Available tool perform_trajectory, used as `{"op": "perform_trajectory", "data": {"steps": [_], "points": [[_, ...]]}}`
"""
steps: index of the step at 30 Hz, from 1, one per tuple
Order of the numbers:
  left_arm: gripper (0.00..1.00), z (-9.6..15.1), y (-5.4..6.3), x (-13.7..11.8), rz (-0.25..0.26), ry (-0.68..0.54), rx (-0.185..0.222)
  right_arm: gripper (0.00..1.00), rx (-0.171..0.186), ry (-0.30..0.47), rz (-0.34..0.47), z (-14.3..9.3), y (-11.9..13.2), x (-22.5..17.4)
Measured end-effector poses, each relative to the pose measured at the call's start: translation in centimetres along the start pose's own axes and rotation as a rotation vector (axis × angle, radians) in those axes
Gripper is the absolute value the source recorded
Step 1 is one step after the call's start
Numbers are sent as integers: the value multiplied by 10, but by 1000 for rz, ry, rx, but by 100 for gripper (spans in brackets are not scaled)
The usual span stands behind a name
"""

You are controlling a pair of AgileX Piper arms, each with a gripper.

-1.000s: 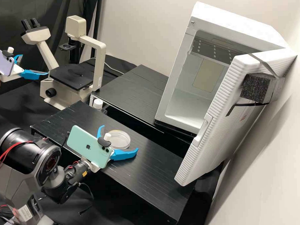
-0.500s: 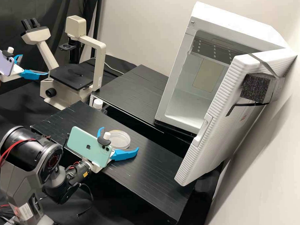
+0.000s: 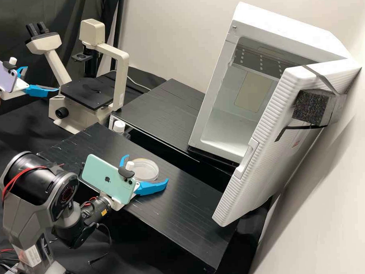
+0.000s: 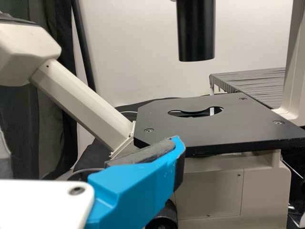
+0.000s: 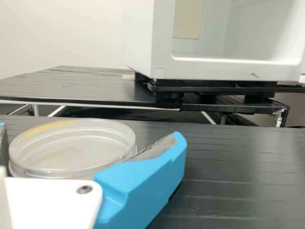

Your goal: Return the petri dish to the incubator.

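Your right gripper (image 3: pixel 145 168) has its blue fingers closed at the petri dish (image 3: pixel 148 170), which lies flat on the near black table (image 3: pixel 193 220), a yellowish mark along its rim. The right wrist view places the dish beside one blue finger (image 5: pixel 143 188); whether they touch, you cannot tell. Across the gap, the white incubator (image 3: pixel 286 25) sits on the far black table (image 3: pixel 161 109), its ribbed door (image 3: pixel 267 154) open and a dark foam block (image 3: pixel 309 107) strapped to it. Your left gripper (image 3: pixel 42 79), fingers apart and holding nothing, hangs near the cream microscope (image 3: pixel 122 81) and its black stage (image 4: pixel 176 129).
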Motion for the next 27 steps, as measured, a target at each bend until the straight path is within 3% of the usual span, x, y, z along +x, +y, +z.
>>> {"op": "perform_trajectory", "data": {"steps": [27], "points": [[100,0,0,0,0,0,0,0,6,-1,-1,-1,-2,0]]}}
